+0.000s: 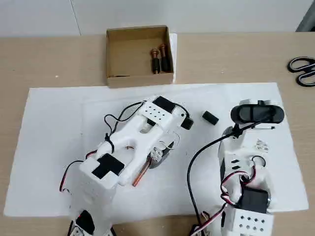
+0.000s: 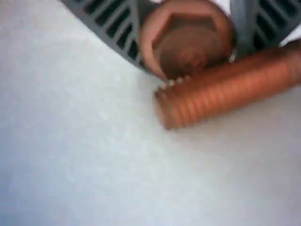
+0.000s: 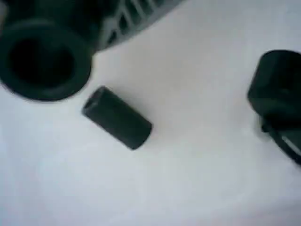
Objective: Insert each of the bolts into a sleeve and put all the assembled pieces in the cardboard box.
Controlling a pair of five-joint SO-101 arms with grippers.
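Bolt (image 2: 186, 42) pinched between my left gripper (image 2: 188, 33) jaws
Second bolt (image 2: 230, 89) lies just beside it on the sheet (image 2: 70, 150); right gripper (image 3: 94, 33) jaws, can't tell, loose sleeve (image 3: 117, 117) nearby.

Bolt (image 1: 139, 176) partly hidden under left arm

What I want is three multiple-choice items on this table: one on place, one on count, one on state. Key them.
1. The loose sleeve lies: A in the cardboard box; B on the white sheet; C under the box.
2. In the box, the assembled pieces number: A none; B four; C two.
3. The bare bolt: A lies flat; B stands upright; C sits in a sleeve.
Key: B, it rests on the sheet; C, two lie side by side inside; A, its shaft runs along the sheet.
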